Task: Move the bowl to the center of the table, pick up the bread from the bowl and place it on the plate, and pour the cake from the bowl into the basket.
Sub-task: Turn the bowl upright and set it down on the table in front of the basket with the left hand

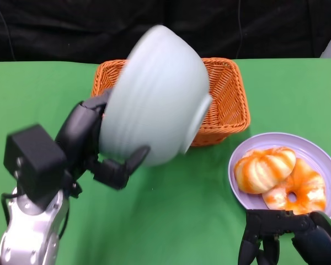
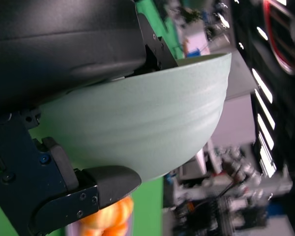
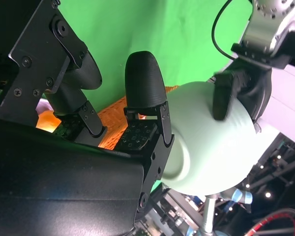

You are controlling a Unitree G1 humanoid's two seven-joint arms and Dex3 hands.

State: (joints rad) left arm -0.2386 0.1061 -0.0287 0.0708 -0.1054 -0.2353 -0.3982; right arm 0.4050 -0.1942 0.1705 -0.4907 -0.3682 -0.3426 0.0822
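— Black fingers on my right hand are apart and hold nothing; it hovers well above the table by the near edge of the lilac round plate, where two orange-glazed bread pieces lie.

— And the left?

— My left hand grips the pale green ceramic bowl by its rim, tipped steeply, mouth toward the orange woven basket behind it. I can't see the cake.

— How do I pour well?

— I judge: hold the rim over the basket's middle, tilt slowly, keep the grip firm so the smooth bowl doesn't slip.
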